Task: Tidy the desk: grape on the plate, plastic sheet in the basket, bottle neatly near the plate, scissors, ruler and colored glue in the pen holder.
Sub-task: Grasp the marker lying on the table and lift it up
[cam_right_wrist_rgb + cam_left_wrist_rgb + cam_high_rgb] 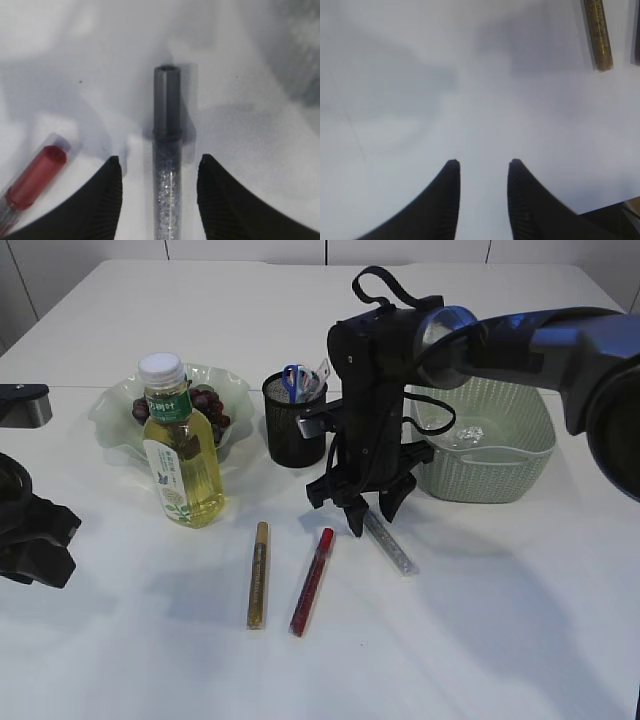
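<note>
Your right tool (372,517) hangs over the silver glue (391,544), jaws apart and clamped on nothing. In the right wrist view the silver tube (166,165) lies lengthwise between the two fingers (111,197), its grey cap pointing away from them, bare table on either side of it.

Your left tool (483,165) sits at the near left edge of the table (500,620), jaws apart with only bare surface between them; the gold glue's end (598,35) shows far off at top right of that view.

Items on the table:
- Red glue (311,581): just left of the silver one, apart from it, slanted.
- Gold glue (258,574): left of the red, roughly parallel, apart.
- Bottle (179,446): upright, white cap on, standing at the plate's front rim.
- Plate (225,380): behind the bottle, grapes (206,405) lying in it.
- Pen holder (293,420): black mesh, just left of the right arm, blue-handled scissors (291,380) standing in it with something pale beside them that you cannot identify.
- Basket (490,455): green, right of the arm, clear plastic sheet (470,430) inside.

Obstructions: the holder and the basket flank the right arm closely on either side.

Open room: the whole front of the table, and the stretch right of the silver glue below the basket.
</note>
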`<control>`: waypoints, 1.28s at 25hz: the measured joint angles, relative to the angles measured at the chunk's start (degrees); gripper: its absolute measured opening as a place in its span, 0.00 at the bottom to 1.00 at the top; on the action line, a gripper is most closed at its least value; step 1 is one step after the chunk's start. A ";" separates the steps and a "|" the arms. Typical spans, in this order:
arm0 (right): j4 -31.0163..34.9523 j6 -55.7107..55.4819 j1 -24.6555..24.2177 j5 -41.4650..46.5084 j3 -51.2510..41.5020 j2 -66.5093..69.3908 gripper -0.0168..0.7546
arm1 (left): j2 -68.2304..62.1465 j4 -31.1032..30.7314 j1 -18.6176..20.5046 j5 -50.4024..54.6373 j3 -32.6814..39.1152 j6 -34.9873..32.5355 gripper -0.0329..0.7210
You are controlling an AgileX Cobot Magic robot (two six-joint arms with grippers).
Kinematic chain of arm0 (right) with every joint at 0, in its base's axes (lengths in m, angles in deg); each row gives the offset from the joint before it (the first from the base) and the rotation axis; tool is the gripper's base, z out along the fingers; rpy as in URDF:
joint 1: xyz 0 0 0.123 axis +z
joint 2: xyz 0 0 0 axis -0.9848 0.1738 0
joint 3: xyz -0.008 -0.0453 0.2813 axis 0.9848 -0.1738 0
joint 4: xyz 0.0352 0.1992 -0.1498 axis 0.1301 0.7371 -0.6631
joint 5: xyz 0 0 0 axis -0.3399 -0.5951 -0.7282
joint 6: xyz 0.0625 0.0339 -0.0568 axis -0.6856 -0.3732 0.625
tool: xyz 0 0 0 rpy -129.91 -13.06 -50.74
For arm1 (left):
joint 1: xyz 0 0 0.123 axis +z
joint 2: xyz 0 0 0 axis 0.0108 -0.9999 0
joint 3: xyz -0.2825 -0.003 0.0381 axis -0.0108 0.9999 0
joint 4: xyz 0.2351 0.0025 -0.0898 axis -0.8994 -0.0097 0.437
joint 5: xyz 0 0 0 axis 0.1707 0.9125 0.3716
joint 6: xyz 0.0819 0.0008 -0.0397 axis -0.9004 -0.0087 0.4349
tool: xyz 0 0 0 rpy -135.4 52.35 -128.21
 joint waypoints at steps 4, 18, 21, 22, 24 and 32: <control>-0.11 0.20 0.00 0.00 0.00 0.60 0.52 | 0.00 0.00 0.00 -0.10 0.00 0.00 0.36; -0.11 1.60 0.00 0.00 0.00 0.82 0.19 | 0.00 0.00 0.00 -0.10 0.00 0.00 0.36; -0.21 1.71 0.00 0.00 0.00 0.82 0.17 | 0.00 0.00 0.00 -0.10 0.00 0.00 0.36; -0.21 1.71 0.00 0.00 0.00 0.82 0.17 | 0.00 0.00 0.00 -0.10 0.00 0.00 0.36; -0.09 1.80 0.00 0.00 0.00 0.82 0.17 | 0.00 0.00 0.00 -0.10 0.00 0.00 0.36; 8.36 6.85 -0.89 0.00 0.49 -4.32 0.16 | 0.00 0.00 0.00 -0.10 0.00 0.00 0.36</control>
